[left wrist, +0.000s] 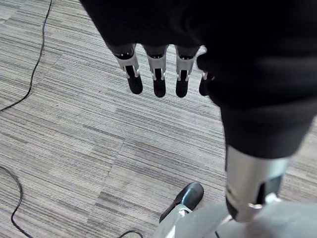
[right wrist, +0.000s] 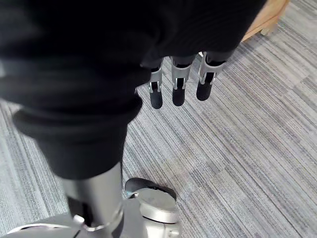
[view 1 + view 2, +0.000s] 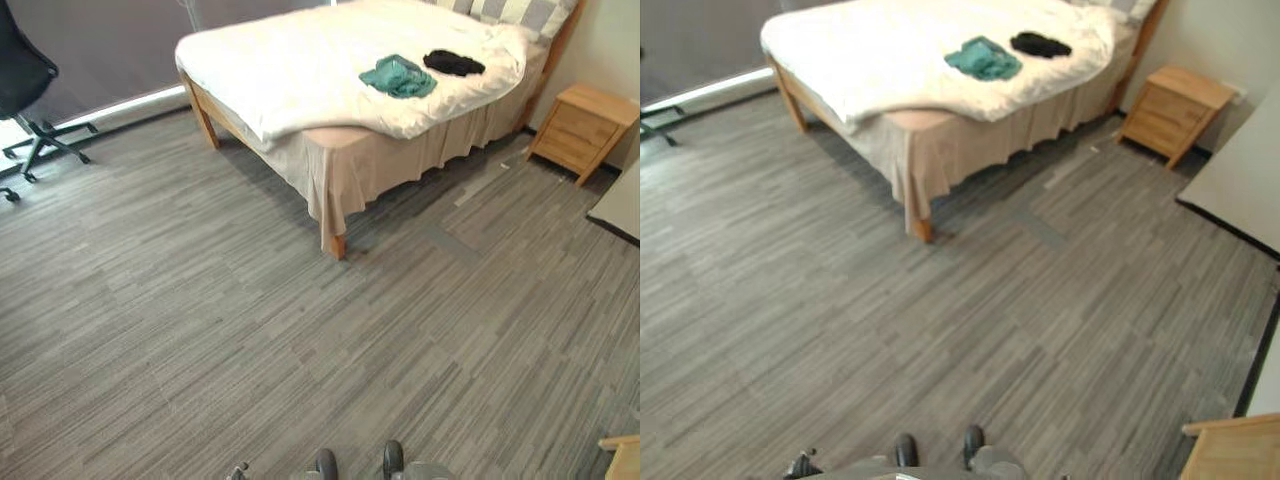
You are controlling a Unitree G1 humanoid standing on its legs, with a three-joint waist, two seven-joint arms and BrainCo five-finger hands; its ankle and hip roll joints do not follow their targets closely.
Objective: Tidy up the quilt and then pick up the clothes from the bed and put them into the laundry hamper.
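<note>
A wooden bed (image 3: 337, 243) stands at the far side of the room, a cream quilt (image 3: 290, 70) spread over it with one corner pulled back off the mattress. On the quilt lie a teal garment (image 3: 398, 77) and a black garment (image 3: 453, 64). My left hand (image 1: 157, 74) hangs over the grey floor with its fingers straight and holds nothing. My right hand (image 2: 178, 82) hangs the same way, fingers straight and empty.
A wooden nightstand (image 3: 583, 128) stands right of the bed by the wall. A black office chair (image 3: 25, 85) is at the far left. A pale panel (image 3: 1240, 180) lies at the right edge, and a wooden corner (image 3: 1230, 450) shows at the near right. Grey plank floor (image 3: 250, 330) stretches before the bed.
</note>
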